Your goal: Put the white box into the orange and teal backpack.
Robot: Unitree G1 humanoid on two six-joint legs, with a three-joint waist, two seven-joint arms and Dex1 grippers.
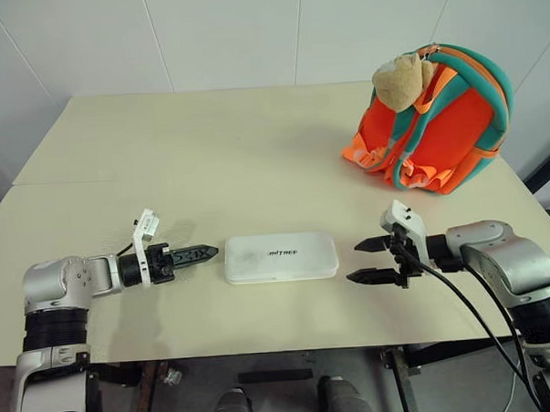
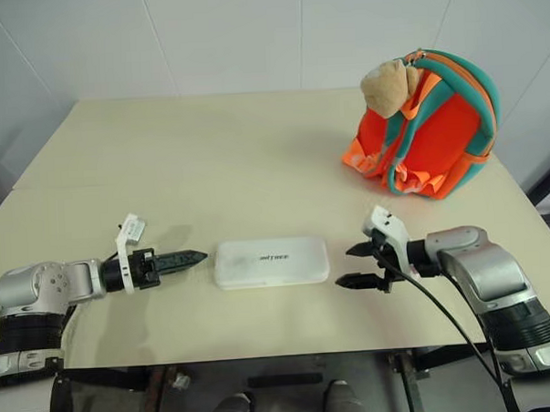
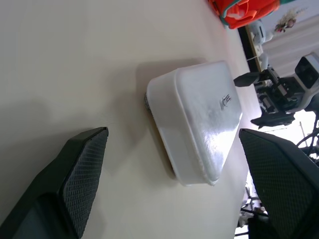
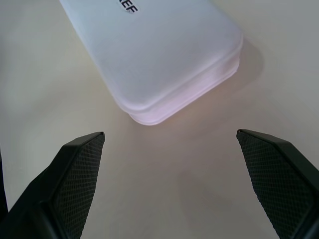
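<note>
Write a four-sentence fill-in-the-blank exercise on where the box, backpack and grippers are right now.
1. The white box lies flat on the table between the two ____.
2. The left gripper and the right gripper both have their jaws ____.
3. The orange and teal backpack stands at the table's far ____ corner.
4. A tan plush toy hangs near the backpack's ____.

Missing words: grippers; open; right; top

Head pair looking down over table [image 1: 254,152], wrist views close (opposite ends), sharing white box [image 1: 281,257]
</note>
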